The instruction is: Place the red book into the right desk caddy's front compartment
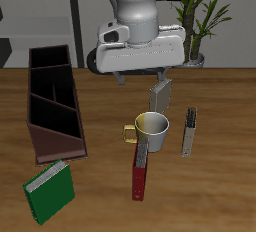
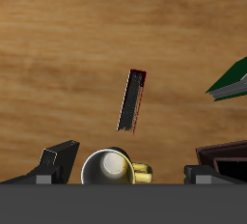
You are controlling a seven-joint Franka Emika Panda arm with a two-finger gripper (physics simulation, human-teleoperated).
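Red book (image 1: pixel 139 174) upright on the wood table (image 1: pixel 210 191), near the front edge, just beside a white mug (image 1: pixel 152 128) with yellow handle. Gripper (image 1: pixel 143 82) above, fingers spread wide, holding nothing. Right desk caddy (image 1: pixel 53 101), grey book (image 1: pixel 189 131) and plant (image 1: pixel 200 16) fully seen only from outside; wrist view adds the mug's pale inside (image 2: pixel 109 166) and green book corner (image 2: pixel 230 81).

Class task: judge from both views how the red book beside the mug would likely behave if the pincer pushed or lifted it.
The red book seems to stand on a narrow edge, so a sideways push would probably topple it. It looks thin and stiff, likely light to lift. The mug appears very close, so a push might knock it.
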